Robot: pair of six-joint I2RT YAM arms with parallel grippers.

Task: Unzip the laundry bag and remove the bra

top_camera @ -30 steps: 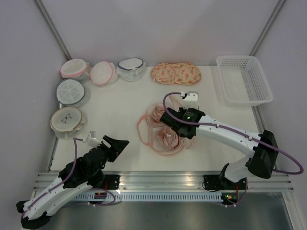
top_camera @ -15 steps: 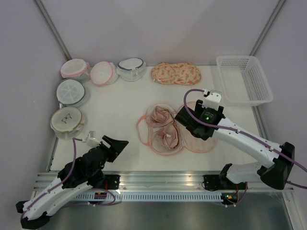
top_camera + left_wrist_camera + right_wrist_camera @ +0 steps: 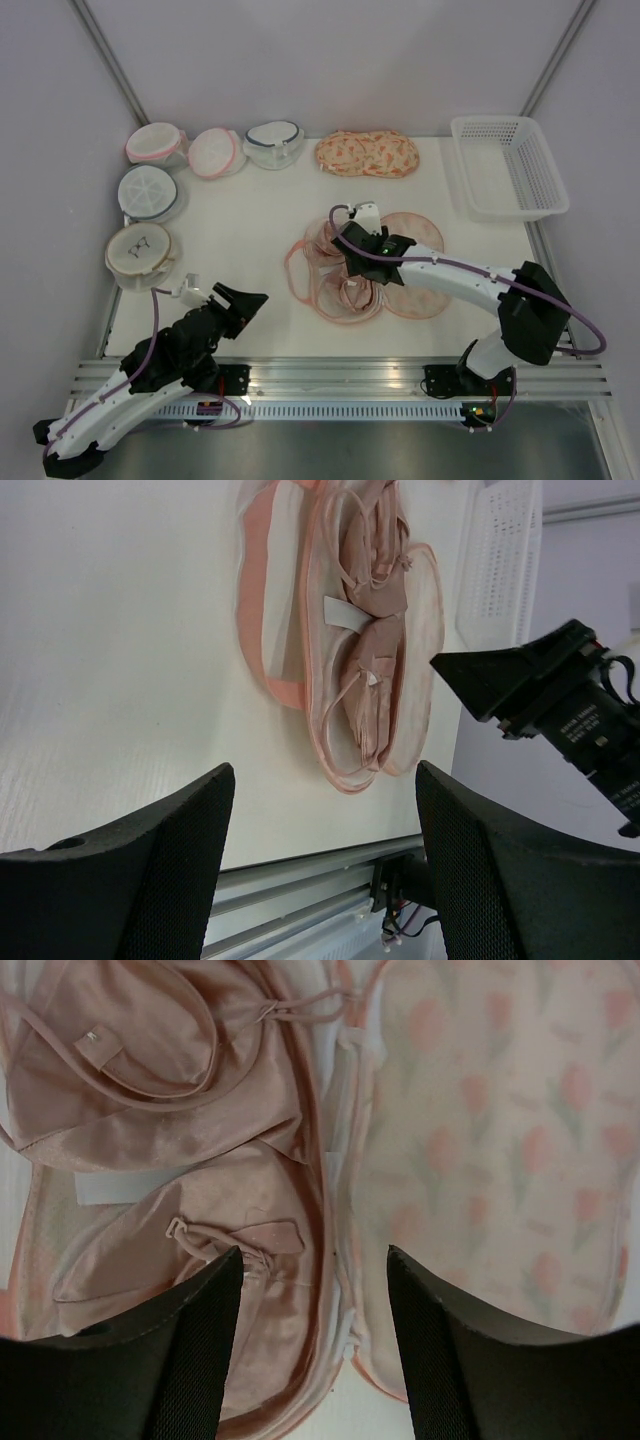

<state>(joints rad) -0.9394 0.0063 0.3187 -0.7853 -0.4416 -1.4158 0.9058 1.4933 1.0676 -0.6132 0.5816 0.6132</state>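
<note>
Jaws of our right gripper (image 3: 312, 1260) stand spread just above the bra (image 3: 190, 1110), satiny pink-beige, thin-strapped, crumpled inside the unzipped laundry bag (image 3: 490, 1140) on the white table (image 3: 240, 230). We see its flower-printed flap lying flat; our left gripper (image 3: 322, 775), likewise spread, hangs well apart.

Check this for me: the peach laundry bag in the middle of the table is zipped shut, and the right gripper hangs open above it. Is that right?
Not quite. The laundry bag is unzipped and spread open, with the bra lying in one half, as the right wrist view shows. The right gripper does hang open above it.
</note>
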